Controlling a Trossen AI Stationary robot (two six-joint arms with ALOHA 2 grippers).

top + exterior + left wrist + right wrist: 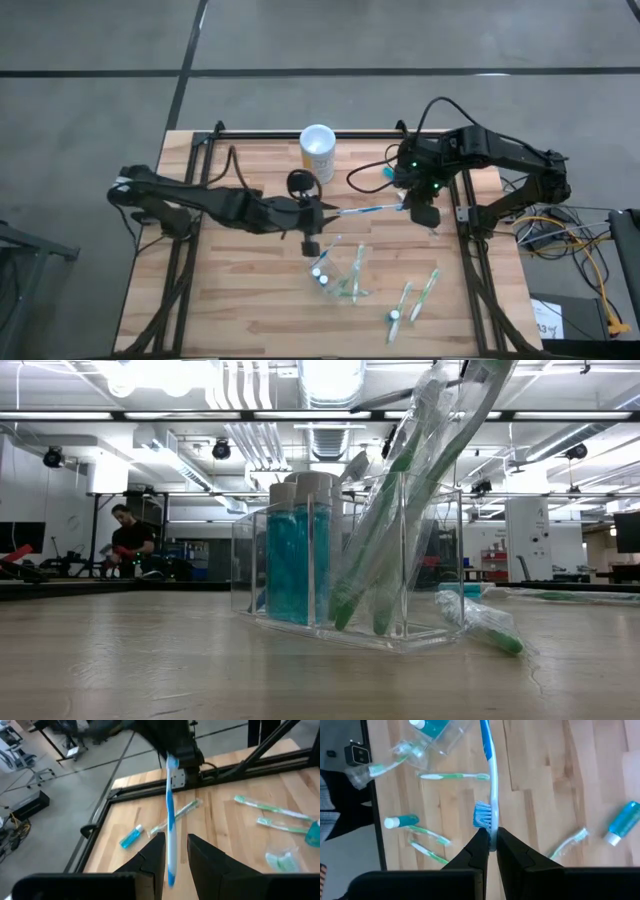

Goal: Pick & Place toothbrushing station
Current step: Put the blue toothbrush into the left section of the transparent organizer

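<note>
The toothbrushing station (340,272), a clear plastic holder, sits on the wooden table (230,310) a little below and right of the centre of the high view. In the low view it fills the middle of the frame: see-through walls, two blue-filled tubes (295,555) with grey caps standing upright in its left compartment, and green-handled wrapped toothbrushes (400,500) leaning out of its right side. Another wrapped green brush (480,622) lies on the table just right of it.

Above the station in the high view, a blue-and-white toothbrush (368,210) hangs level between the two arms. The left gripper (318,208), reaching in from the left of the frame, is still open around the handle end; in its wrist view the handle runs between its two dark fingers (152,857). The right gripper (412,204), coming from the upper right, is clenched on the head end, its fingers (479,850) pinching the brush right beside the blue bristles.

A white cup (318,150) with a pale yellow label stands at the upper middle of the high view, near the table's far edge. Two loose green toothbrushes (415,298) lie at the lower right of the table. A small blue tube (622,822) lies at the right edge of the right wrist view. A person (128,540) is at the far left of the low view, well behind the table.
</note>
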